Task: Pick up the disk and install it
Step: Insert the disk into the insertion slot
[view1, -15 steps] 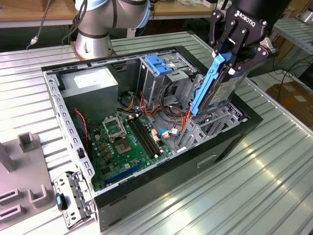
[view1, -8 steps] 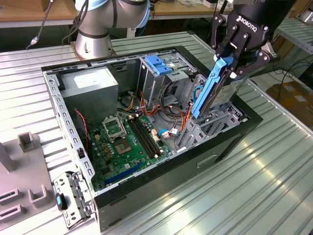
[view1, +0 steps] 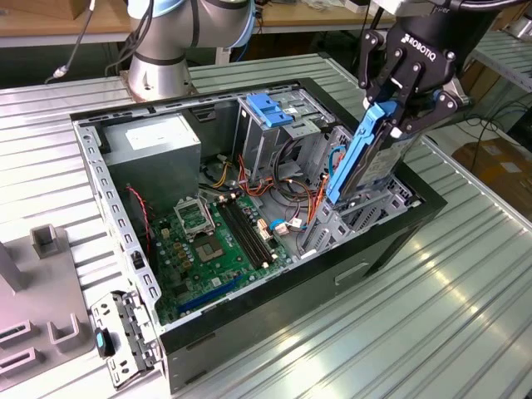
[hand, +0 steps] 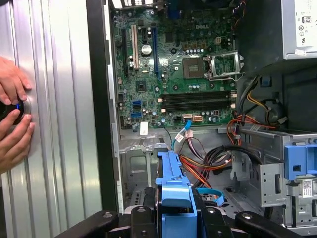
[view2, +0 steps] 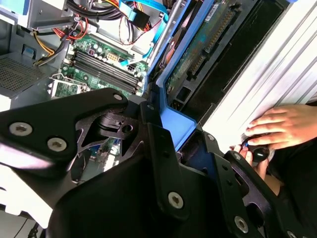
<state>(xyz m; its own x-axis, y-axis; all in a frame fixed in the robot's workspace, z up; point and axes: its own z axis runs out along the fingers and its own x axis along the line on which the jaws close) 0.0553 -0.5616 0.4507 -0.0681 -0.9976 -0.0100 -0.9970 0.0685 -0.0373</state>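
My gripper (view1: 399,112) is shut on the disk (view1: 370,158), a silver drive with blue side rails that hangs tilted, its lower end dipping into the open computer case (view1: 125,216) at the corner on the exterior view's right. Its blue rail (hand: 173,178) runs away from my gripper (hand: 173,220) in the first wrist view. In the second wrist view the disk (view2: 198,49) shows its green circuit side beyond my gripper (view2: 166,134). The lower end sits just above a grey drive bay (view1: 378,208).
Inside the case lie the motherboard (view1: 216,241), a grey power supply box (view1: 154,145), a cage topped by a blue latch (view1: 270,108) and loose cables (view1: 291,191). A person's hands (hand: 10,84) rest on a black knob (hand: 10,111) on the ribbed metal table (view1: 465,291).
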